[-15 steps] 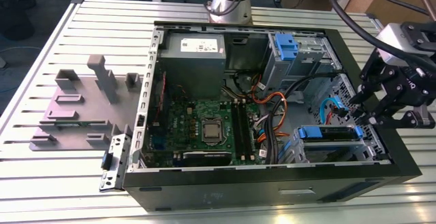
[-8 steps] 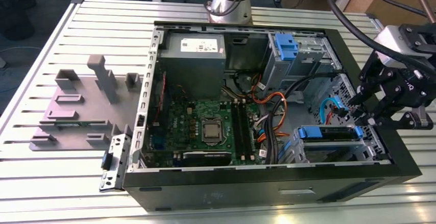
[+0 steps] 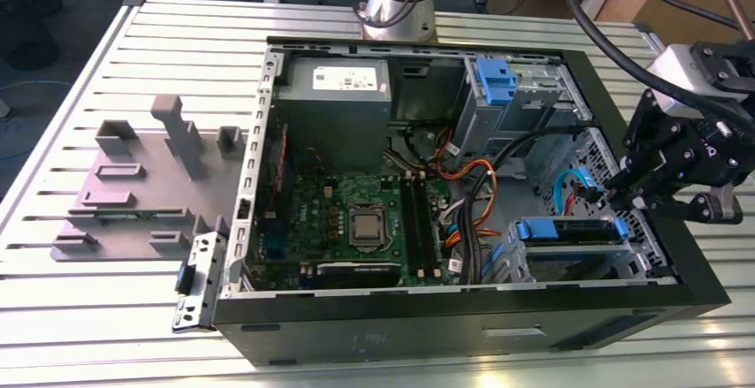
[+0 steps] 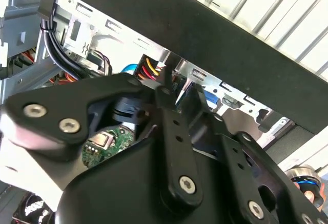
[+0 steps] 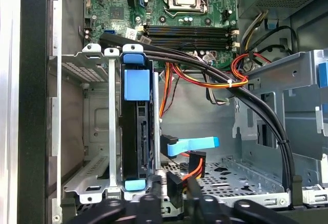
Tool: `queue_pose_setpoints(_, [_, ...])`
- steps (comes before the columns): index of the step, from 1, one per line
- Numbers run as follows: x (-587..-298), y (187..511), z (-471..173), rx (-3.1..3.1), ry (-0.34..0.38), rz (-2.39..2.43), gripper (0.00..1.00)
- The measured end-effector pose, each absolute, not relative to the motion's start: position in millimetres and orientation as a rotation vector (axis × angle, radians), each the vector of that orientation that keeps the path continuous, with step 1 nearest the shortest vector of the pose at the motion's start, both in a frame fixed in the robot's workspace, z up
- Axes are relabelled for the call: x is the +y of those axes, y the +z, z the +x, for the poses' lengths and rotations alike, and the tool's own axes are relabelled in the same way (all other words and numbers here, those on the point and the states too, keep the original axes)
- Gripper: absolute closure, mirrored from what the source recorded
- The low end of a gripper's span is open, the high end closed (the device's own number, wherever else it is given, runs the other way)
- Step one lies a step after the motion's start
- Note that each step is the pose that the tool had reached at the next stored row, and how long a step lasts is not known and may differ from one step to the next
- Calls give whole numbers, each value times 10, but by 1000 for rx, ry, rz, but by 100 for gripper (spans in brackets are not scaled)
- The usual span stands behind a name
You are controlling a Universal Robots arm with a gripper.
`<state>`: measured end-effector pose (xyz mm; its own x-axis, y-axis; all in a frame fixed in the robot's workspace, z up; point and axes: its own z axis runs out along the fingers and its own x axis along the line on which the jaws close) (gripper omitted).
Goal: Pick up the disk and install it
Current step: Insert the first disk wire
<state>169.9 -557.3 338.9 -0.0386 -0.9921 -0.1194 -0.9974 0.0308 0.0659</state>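
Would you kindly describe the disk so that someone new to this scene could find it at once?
Start at the open black computer case on the slatted table. Go to its corner nearest the gripper, where a metal drive cage stands. The disk sits in that cage; unlike the bare metal around it, it has blue plastic carrier rails.

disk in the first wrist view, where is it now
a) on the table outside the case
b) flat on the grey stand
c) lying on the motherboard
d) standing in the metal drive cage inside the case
d, the disk with its blue carrier stands on edge between the walls of the drive cage inside the case.
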Motion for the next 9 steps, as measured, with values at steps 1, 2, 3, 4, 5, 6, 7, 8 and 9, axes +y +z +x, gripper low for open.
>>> queue_pose_setpoints(1, [-5573, 3389, 1699, 2226, 203, -2150, 67])
queue_pose_setpoints(2, [-5573, 3389, 1699, 2226, 203, -2150, 73])
queue_pose_setpoints(3, [-5573, 3388, 1699, 2226, 203, -2150, 78])
queue_pose_setpoints(4, [-5573, 3388, 1699, 2226, 203, -2150, 78])
queue_pose_setpoints(5, [-5573, 3388, 1699, 2226, 203, -2150, 80])
queue_pose_setpoints(6, [-5573, 3388, 1699, 2226, 203, -2150, 80])
queue_pose_setpoints(7, [-5573, 3387, 1699, 2226, 203, -2150, 80])
queue_pose_setpoints(8, [-5573, 3387, 1699, 2226, 203, -2150, 80])
queue_pose_setpoints(9, [-5573, 3387, 1699, 2226, 203, -2150, 80])
